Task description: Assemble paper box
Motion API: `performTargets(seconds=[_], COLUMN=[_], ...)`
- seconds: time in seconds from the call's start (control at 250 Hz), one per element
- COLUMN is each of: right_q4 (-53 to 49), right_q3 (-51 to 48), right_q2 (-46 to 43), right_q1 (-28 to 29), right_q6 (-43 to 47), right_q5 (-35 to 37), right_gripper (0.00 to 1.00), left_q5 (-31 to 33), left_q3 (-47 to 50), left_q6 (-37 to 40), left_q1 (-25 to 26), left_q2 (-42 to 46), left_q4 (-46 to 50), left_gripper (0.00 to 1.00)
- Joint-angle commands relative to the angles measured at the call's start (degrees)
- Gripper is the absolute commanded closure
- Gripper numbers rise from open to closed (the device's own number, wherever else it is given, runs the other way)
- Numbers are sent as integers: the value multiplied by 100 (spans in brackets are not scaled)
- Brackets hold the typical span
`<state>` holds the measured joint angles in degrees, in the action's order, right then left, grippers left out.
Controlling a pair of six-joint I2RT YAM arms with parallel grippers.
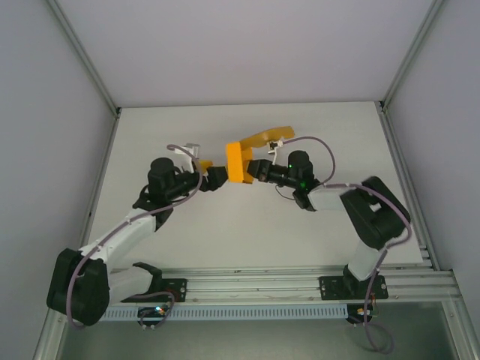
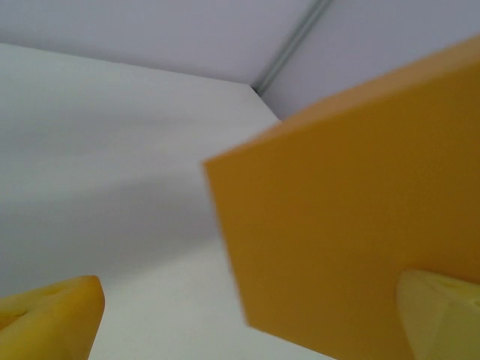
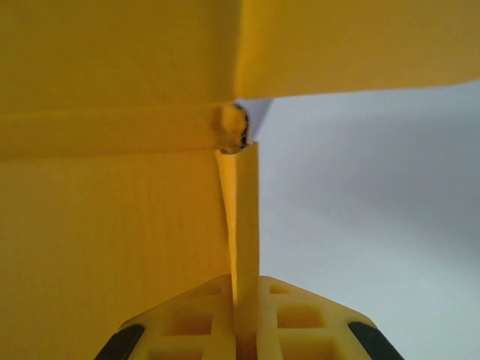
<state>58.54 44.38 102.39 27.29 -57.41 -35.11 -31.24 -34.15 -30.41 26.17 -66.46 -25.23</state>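
**Card box held off the table between my two pincers**

Left pincer [image 1: 216, 178] first: it sits just at the left face of the paper box [image 1: 239, 162], and it is spread wide. In the left wrist view one yellow fingertip [image 2: 52, 319] is low on the left, well apart from the other, which lies against or just in front of the broad orange panel. I cannot tell whether that one is truly touching. Nothing is pinched on this side.

In the middle, the paper box is half formed and raised above the white table [image 1: 225, 232]. The body is squared up, and one curved flap [image 1: 267, 137] stands free towards the back.

On the right, my right pincer [image 1: 259, 169] is closed on a thin wall of the box. Its wrist view shows that wall edge-on, running straight down between the pads, beside a fold corner that is slightly ragged.

I judge the card to be very light, stiff across its flat panels, and weak at the creases. It should bend willingly along the scored lines and will crumple or tear if squeezed near a corner like that ragged one. Its plain surface looks smooth, so a shallow grip could slip. I would hold it on a flat wall, mid-panel and deep between the pads, clamping gently. The free pincer should push flaps near their fold lines, not at their tips.
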Motion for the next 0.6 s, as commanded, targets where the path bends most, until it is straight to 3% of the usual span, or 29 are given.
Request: performTargets(seconds=[0.0, 0.176, 0.323, 0.475, 0.535, 0.595], right_q4=[1813, 1571, 1146, 1451, 915, -151], right_q3=[439, 389, 534, 486, 481, 525], right_q2=[255, -212, -250, -315, -508, -803], right_q1=[98, 121, 340, 409, 424, 476], right_q6=[-1492, -1229, -1054, -1236, -912, -246], right_q5=[-588, -767, -1191, -1371, -1299, -1102], right_gripper=[100, 100, 100, 100, 100, 100], left_q5=[-530, 77, -131, 160, -17, -261], left_q3=[-151, -277, -527, -482, -394, -397], left_q6=[118, 338, 296, 158, -3, -163], left_q1=[205, 284, 312, 260, 210, 187], left_q2=[-199, -275, -544, -622, -691, -775], left_q4=[-387, 121, 37, -59, -430, -684], left_gripper=[0, 0, 0, 0, 12, 32])
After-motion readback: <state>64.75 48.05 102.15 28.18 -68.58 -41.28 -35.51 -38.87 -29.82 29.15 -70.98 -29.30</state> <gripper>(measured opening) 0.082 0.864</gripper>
